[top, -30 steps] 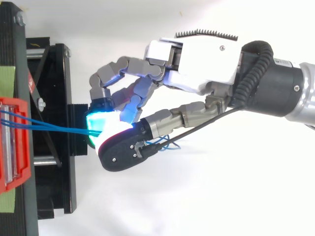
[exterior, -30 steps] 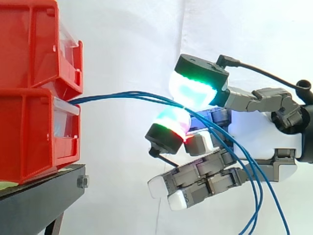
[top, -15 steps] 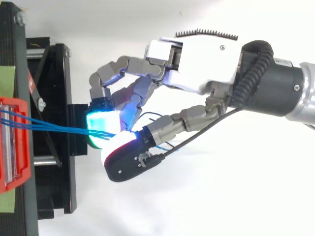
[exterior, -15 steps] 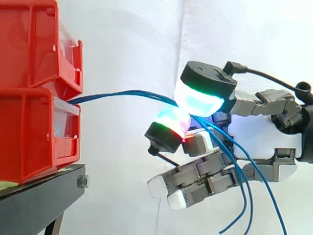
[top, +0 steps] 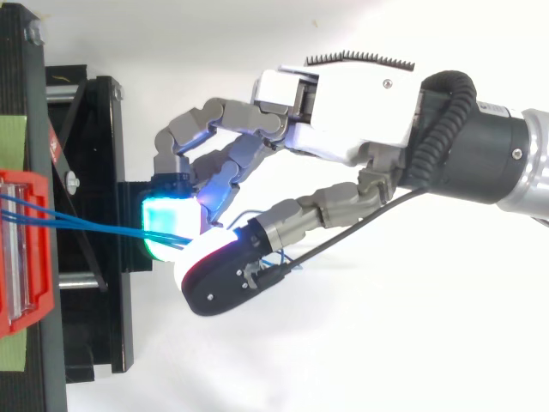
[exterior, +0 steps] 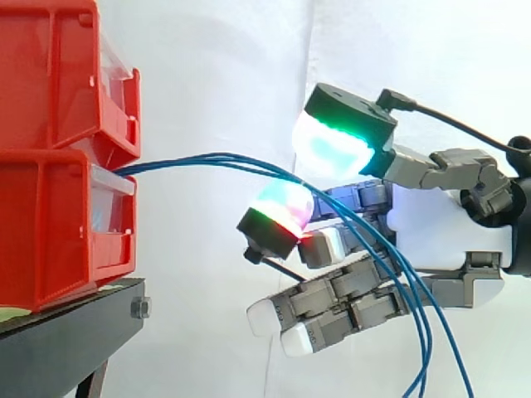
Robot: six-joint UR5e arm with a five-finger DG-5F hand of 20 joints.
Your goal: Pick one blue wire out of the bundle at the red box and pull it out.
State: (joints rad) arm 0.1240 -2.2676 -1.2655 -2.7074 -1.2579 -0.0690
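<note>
Heads up, your pinch is letting go. Half a second back the two glowing pads were squeezed together on the blue wires (exterior: 216,159). Now the robot hand (exterior: 431,236) is opening up: the upper pad (exterior: 332,145) is lifting toward 12 o'clock and the lower pad (exterior: 282,211) is dropping toward 7 o'clock, so there's daylight between them in the side view. The whole bundle is just threading through that gap, maybe brushing the lower pad, and nothing I can make out is clamping it. The other fingers are lying fairly straight underneath, pointing at 9 o'clock.

The wires are still coming out of the red box (exterior: 58,232) on the black stand (exterior: 75,327) over at 9 o'clock. They're arching toward 3 o'clock, then hanging down toward 5 o'clock past the palm. That arch is looking about the same as before, so nothing is getting pulled out yet.

My read: you're regrasping, and you're still dealing with several strands instead of one. You're probably going to need to single one out before closing again.
</note>
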